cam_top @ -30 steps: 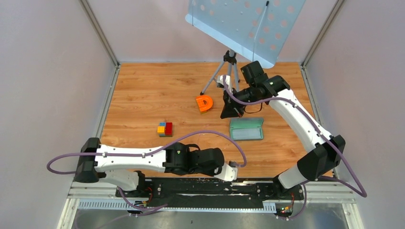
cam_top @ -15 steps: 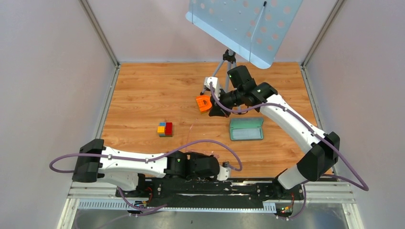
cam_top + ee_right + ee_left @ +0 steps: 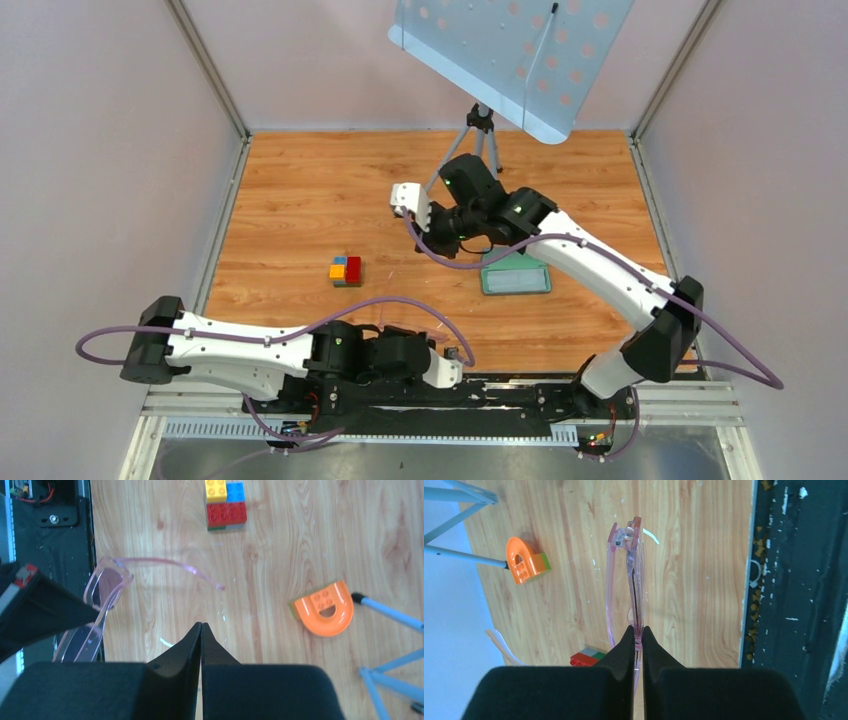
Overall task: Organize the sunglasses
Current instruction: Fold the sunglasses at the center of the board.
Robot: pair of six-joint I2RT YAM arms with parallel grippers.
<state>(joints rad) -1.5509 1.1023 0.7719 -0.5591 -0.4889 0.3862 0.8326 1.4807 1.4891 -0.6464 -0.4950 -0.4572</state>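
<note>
The sunglasses (image 3: 636,580) have a thin pale pink translucent frame. My left gripper (image 3: 637,630) is shut on them edge-on and holds them above the wood by the table's near edge (image 3: 455,365). The right wrist view shows them at left (image 3: 102,590), one temple arm stretched out, with the left gripper's black finger (image 3: 40,610) on them. My right gripper (image 3: 201,625) is shut and empty, over the middle of the table (image 3: 425,240), apart from the sunglasses. The green case with pale grey inside (image 3: 520,282) lies open, partly under the right arm.
A red, yellow and blue brick stack (image 3: 346,270) stands left of centre. An orange arch block (image 3: 325,607) lies near the tripod legs (image 3: 482,130) of a music stand with a blue perforated plate (image 3: 510,50). A black rail (image 3: 794,580) runs along the near edge.
My right arm has swung left from beside the case to over the middle of the table. My left arm has drawn back leftward along the near edge, still holding the sunglasses.
</note>
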